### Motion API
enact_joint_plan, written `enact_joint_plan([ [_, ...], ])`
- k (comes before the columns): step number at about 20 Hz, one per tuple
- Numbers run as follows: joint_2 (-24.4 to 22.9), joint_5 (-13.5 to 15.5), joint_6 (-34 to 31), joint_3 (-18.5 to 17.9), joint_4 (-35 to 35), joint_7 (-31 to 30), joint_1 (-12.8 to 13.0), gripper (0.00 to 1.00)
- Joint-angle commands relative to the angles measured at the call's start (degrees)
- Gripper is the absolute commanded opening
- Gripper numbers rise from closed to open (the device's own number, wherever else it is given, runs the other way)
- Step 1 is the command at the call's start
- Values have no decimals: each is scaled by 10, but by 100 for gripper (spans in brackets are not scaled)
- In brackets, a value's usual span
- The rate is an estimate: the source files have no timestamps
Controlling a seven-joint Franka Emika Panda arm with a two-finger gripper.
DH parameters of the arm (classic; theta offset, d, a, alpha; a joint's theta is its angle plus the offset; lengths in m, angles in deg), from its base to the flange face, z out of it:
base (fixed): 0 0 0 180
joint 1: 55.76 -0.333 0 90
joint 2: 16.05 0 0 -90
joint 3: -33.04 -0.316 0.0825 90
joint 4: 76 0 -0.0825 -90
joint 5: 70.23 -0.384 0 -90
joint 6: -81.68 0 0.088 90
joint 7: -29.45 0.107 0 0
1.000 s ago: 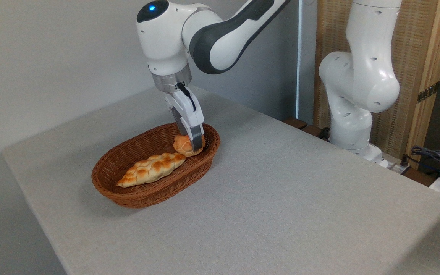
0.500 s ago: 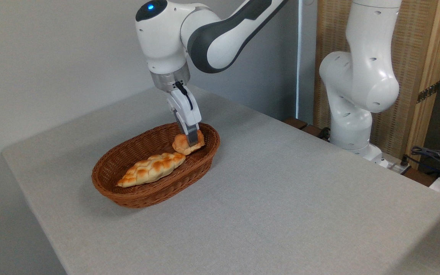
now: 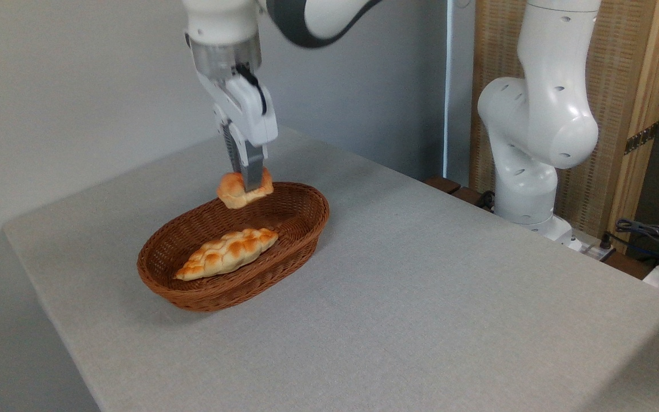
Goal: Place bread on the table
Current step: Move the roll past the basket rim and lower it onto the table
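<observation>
Now end effector (image 3: 247, 184) clamps bread (image 3: 238, 193) above basket (image 3: 306, 226).

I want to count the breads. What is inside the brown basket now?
One long braided loaf lies inside the basket. The small bun is held above it by the fingers. The basket floor under the loaf is hidden.

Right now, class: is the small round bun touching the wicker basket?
Apart. The camera view shows the bun held by the end effector above the basket.
</observation>
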Motion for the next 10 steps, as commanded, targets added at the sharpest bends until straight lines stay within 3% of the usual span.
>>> enact_joint_plan([
  [1, 22, -69, -20, -58, -58, 37, 4, 25],
  [3, 29, -115, -20, -89, -57, 91, 3, 27],
  [5, 48, -126, -11, -128, -57, 125, 3, 33],
  [6, 57, -131, -9, -143, -57, 132, 3, 43],
  [7, 69, -135, -4, -151, -56, 134, 3, 62],
  [9, 91, -153, 6, -156, -51, 134, 3, 82],
  [10, 107, -160, 16, -156, -50, 132, 3, 100],
])
